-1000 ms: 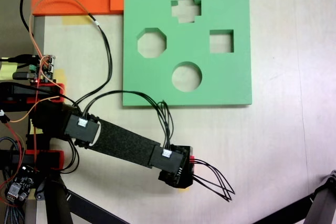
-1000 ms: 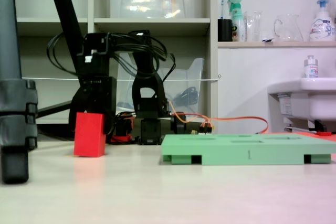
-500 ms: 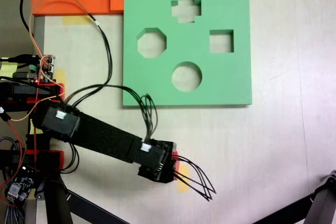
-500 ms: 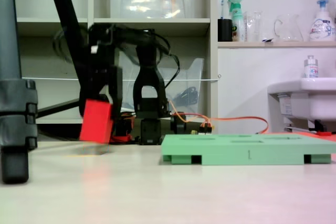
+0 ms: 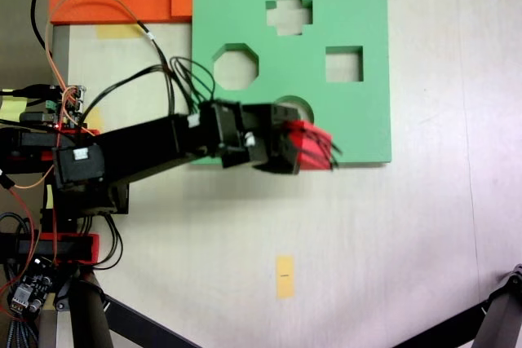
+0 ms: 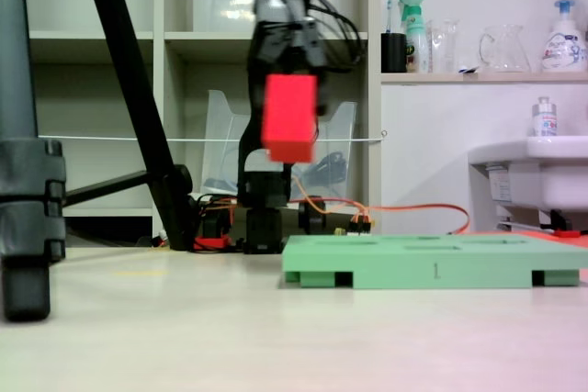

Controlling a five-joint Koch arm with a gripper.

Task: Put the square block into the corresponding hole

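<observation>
- Red square block (image 6: 288, 117) is held in the gripper (image 6: 287, 61), raised well clear of the table (image 5: 424, 250); the low side view shows open air between its underside and the green foam board (image 6: 432, 271).
- In the top-down fixed view the block (image 5: 308, 146) hangs over the board's near edge, just beside the round cut-out (image 5: 287, 106), which the arm partly covers.
- Gripper (image 5: 306, 148) state: clamped on the block. The jaws themselves are blurred, so exact finger placement cannot be read.
- Governing relation: the square hole (image 5: 343, 63) lies up and to the right of the block in the top-down view, farther across the board from the arm's base. Judgement: the move needs a sideways shift with a smaller outward reach, then a descent.
- Block orientation: in the side view it appears taller than wide, long axis close to vertical, lower face roughly level with the board. In the top-down view its edges look slightly skewed against the hole's edges; blur prevents a firm reading.
- Judgement: the block's faces must be squared to the hole's sides before lowering, since the fit appears close.
- Non-targets on the same board (image 5: 359, 120): cross-shaped cut-out (image 5: 289, 11) and octagonal cut-out (image 5: 236, 67).
</observation>
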